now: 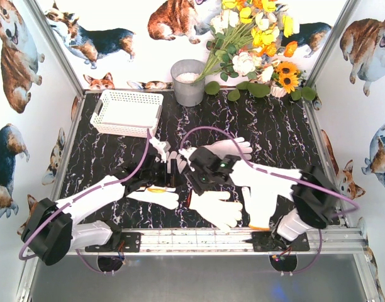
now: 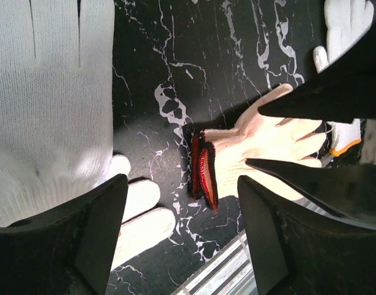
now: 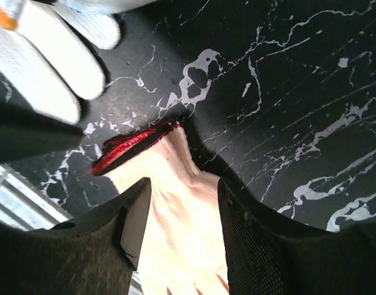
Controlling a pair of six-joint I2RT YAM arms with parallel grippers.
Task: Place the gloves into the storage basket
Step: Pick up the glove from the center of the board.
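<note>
Cream knit glove with red-and-black cuff [image 2: 262, 147] lies flat on the black marble-pattern surface [image 1: 274, 135]. It is nearer me than the shallow white lattice-sided plastic basket [image 1: 124, 129], off to the basket's right and well apart from it. My right pincer [image 3: 184, 184] is open, one finger on each side of that glove's palm. I can't tell if the pads touch it. My left pincer [image 2: 180, 184] is open too and holds nothing. It hangs just beside the red cuff, with white knit fabric showing under it.

Other gloves, all outside the basket, on its near-right side:
- The white knit glove with yellow cuff [image 1: 156, 197] is nearer me than the basket.
- The plain white knit glove [image 1: 224, 148] is further right.
- The large white knit glove with orange cuff [image 1: 262, 204] is the furthest from the basket, partly under my right arm.

A grey metal bucket [image 1: 188, 88] stands just right of the basket's far corner. A bunch of flowers [image 1: 249, 38] is beyond the bucket, further right.
</note>
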